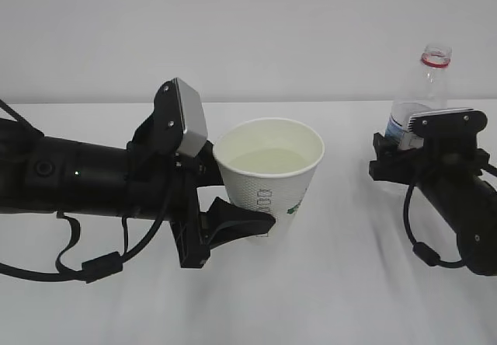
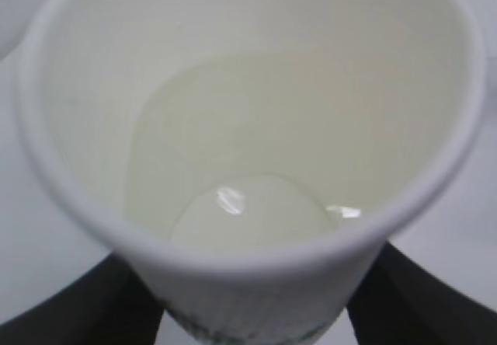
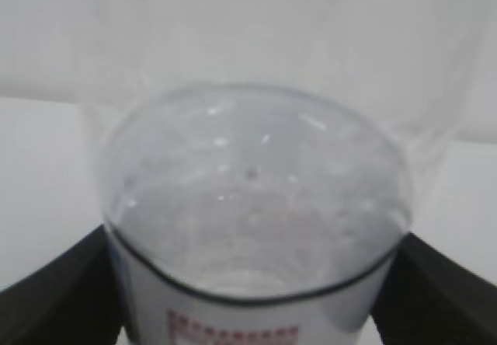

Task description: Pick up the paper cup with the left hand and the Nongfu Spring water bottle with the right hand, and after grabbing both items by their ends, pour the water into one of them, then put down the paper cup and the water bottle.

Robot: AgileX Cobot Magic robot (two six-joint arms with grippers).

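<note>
Left hand [image 1: 233,213] grips paper cup [image 1: 272,178] low on its wall, cup upright mid-table with water [image 2: 248,213] pooled inside. Nongfu Spring water bottle [image 1: 427,88] stands upright at right, uncapped, between the right hand's [image 1: 415,155] fingers; whether they pinch it or stand spread, cannot tell.

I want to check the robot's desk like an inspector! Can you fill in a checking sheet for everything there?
Surface: white table, nothing spilled that shows.
Job's things: paper cup upright with water inside; water bottle upright, no cap.
Clutter: nothing seen.
Grippers: left gripper has a finger on either side of the cup's lower part; right gripper sits around the bottle, jaws wide, grip unclear.
Cables: black cable loops hang under the left arm and the right arm.
Surroundings: plain pale wall.
</note>
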